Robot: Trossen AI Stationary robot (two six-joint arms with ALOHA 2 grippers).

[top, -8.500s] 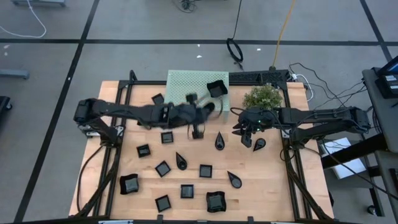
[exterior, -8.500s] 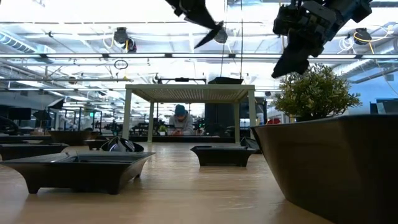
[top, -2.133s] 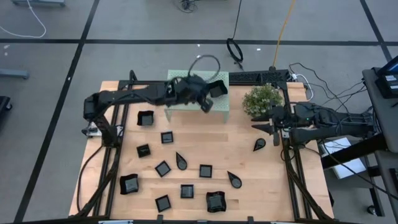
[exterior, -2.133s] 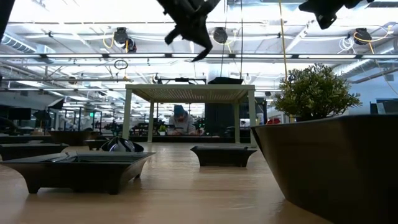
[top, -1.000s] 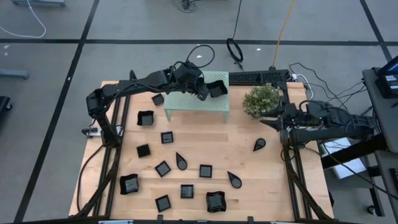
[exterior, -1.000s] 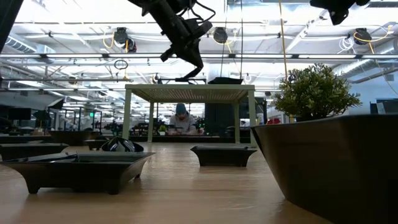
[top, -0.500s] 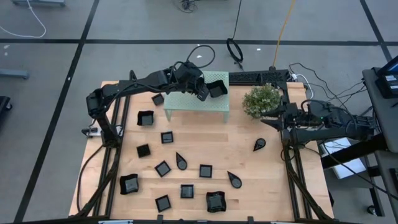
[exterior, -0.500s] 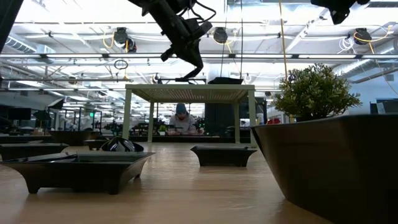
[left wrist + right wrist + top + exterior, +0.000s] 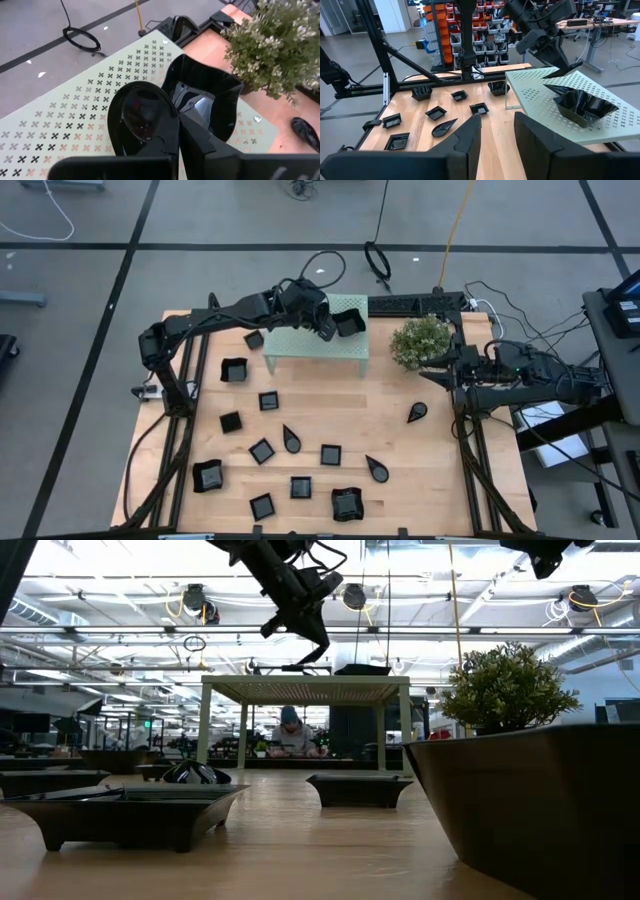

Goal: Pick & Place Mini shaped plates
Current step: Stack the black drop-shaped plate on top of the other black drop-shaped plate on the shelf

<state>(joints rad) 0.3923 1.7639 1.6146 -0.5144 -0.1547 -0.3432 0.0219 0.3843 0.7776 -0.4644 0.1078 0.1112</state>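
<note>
My left gripper (image 9: 325,330) is over the mint-green perforated stand (image 9: 300,345), shut on a black teardrop plate (image 9: 140,115). A larger curved-rim square plate (image 9: 205,97) stands on the stand top right beside it. Several other square, teardrop and larger curved-rim plates lie flat on the wooden table, among them a teardrop (image 9: 291,440) and a square (image 9: 330,453). My right gripper (image 9: 437,375) waits open at the table's right side, next to the bushy plant (image 9: 420,340), with a teardrop plate (image 9: 416,413) just nearer than it. My left gripper pinches the teardrop plate between its two fingers at the narrow end (image 9: 161,140). The fingers come slanting down from above. The plate's rounded end points away from the fingers, and it hangs tilted just above the stand top (image 9: 565,69), beside the larger square plate.
The plant's pot stands near the stand's right end. A black frame (image 9: 420,302) runs along the far edge, and cables lie on the floor beyond. The wood between the stand and the scattered plates is bare. In the low view, a person sits far behind the table.
</note>
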